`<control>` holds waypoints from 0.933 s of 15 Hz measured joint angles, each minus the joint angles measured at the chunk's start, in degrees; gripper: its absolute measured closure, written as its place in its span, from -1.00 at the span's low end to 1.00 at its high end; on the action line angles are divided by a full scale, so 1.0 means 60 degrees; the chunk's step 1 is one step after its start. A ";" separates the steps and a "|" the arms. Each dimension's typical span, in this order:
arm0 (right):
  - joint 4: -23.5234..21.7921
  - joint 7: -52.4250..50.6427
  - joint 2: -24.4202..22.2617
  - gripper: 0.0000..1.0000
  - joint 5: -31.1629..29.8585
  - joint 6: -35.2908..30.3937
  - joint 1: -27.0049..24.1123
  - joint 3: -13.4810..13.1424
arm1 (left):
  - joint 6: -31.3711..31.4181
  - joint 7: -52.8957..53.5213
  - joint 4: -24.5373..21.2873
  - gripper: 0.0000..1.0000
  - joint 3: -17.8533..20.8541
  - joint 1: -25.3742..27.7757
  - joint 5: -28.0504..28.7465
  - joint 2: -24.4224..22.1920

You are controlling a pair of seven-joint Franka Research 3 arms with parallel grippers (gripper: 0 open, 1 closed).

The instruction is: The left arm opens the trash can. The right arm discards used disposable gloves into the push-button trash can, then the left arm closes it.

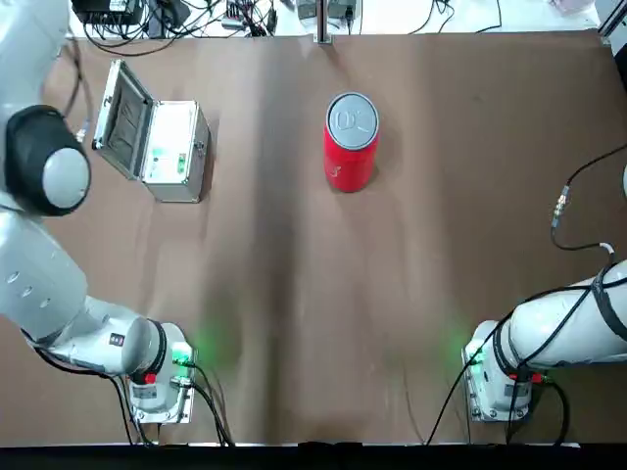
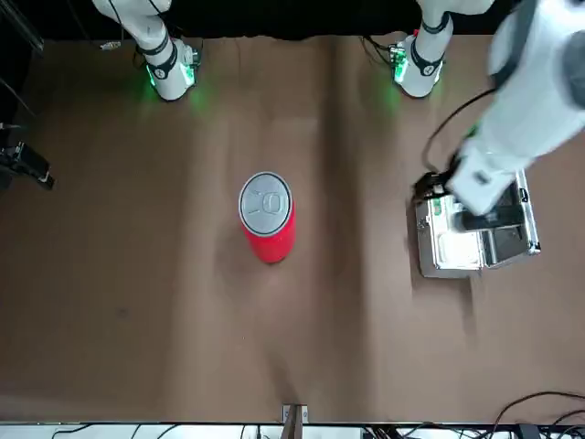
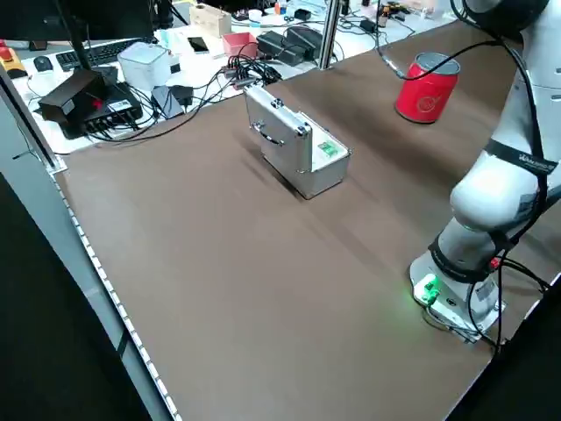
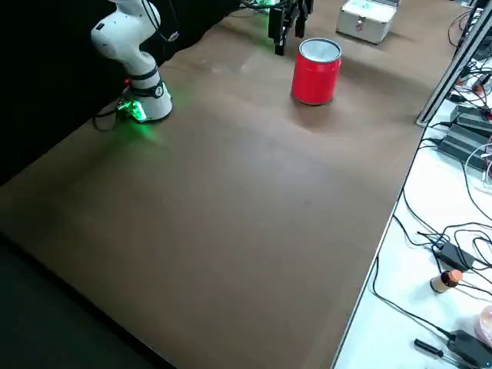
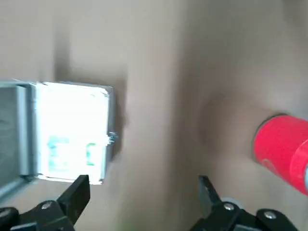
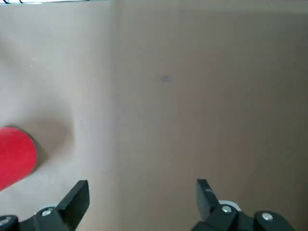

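One red can (image 1: 351, 142) upright on counter (image 1: 392, 294), far centre, lid shut. Gloves: I cannot find them. Silver case (image 1: 162, 147) well off to can's left, lid open. My left pincer (image 5: 142, 192) hangs above counter between case and can, fingers apart, empty. My right pincer (image 6: 142, 195) raised off can's right, fingers apart, empty.

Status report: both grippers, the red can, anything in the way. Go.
Left gripper open, empty, above the counter between the open silver metal case and the can. Right gripper open, empty. Small red cylindrical trash can lid shut. Gloves not in view.
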 joint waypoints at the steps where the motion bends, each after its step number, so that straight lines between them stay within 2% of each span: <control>1: 0.0003 0.0000 0.0000 -0.96 0.0015 0.0000 0.0002 0.0002 | -0.0064 0.0517 -0.0003 -0.98 -0.0004 0.0384 0.0001 -0.0232; 4: 0.0003 0.0000 0.0000 -0.96 0.0022 0.0000 0.0004 0.0001 | -0.0052 0.1627 -0.0127 -0.98 0.0007 0.1029 0.0000 -0.0751; 7: 0.0004 0.0000 0.0000 -0.96 0.0031 0.0001 0.0005 0.0002 | 0.0348 0.1905 -0.0674 -0.99 0.0005 0.1205 0.0000 -0.1196; 14: 0.0004 0.0000 0.0000 -0.96 0.0033 0.0001 0.0008 0.0005 | 0.0510 0.1909 -0.1020 -0.99 -0.0039 0.1204 0.0000 -0.1300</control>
